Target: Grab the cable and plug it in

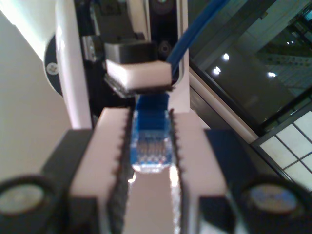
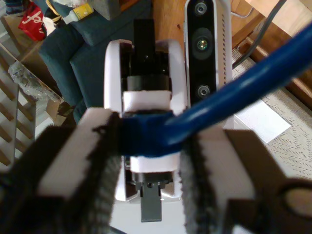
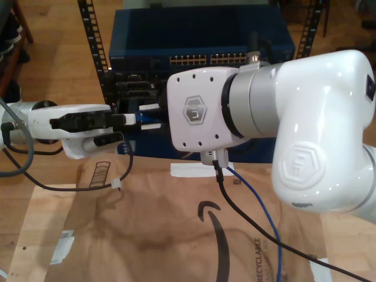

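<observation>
Behind the brown paper [image 3: 147, 235], both wrist views show my first hand [image 1: 151, 146] and second hand [image 2: 148, 141] pinching the cable [image 2: 234, 92].

Looks like a makeshift robotics test setup in a lived-in room rather than a formal lab. A blue network switch [image 3: 202, 35] sits in an open rack with perforated black rails [image 3: 97, 44] on a wood floor [image 3: 56, 53], and flattened cardboard packaging [image 3: 153, 235] is spread in front of that rack. The second wrist view adds a dark blue sofa [image 2: 92, 44], a pale rug [image 2: 287, 122] and scattered clutter.
</observation>
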Action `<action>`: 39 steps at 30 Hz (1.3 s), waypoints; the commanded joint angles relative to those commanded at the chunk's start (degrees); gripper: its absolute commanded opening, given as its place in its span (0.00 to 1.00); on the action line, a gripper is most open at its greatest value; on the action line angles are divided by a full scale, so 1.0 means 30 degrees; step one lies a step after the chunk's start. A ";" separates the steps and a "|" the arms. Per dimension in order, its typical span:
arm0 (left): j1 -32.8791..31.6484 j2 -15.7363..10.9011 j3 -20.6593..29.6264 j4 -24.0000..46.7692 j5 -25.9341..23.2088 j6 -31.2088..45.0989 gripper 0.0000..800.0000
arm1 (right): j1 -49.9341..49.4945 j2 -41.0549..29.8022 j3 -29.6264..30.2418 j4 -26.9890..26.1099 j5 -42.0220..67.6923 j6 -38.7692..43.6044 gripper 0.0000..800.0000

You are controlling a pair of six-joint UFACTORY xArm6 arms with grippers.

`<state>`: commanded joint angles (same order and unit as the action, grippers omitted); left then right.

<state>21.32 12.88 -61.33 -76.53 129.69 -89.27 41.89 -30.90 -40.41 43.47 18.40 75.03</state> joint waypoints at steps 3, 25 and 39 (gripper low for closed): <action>0.0000 0.0000 0.0029 0.0000 0.0000 -0.0176 0.28 | 0.0088 -0.0029 0.0234 0.0176 -0.0762 0.0059 0.03; 0.3429 -0.1670 -0.3575 0.9758 -0.3018 0.0176 1.00 | -0.1905 0.2725 0.0908 -0.0176 -0.6242 -0.0059 0.00; 0.9700 -0.5509 -0.0147 1.9692 -0.3018 0.9084 1.00 | -0.1993 0.5597 0.3839 -0.0615 -1.8315 -0.1788 0.00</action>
<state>50.42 -3.65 -61.77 -17.45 120.64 -62.02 35.91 -14.11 -28.89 41.63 -36.55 69.67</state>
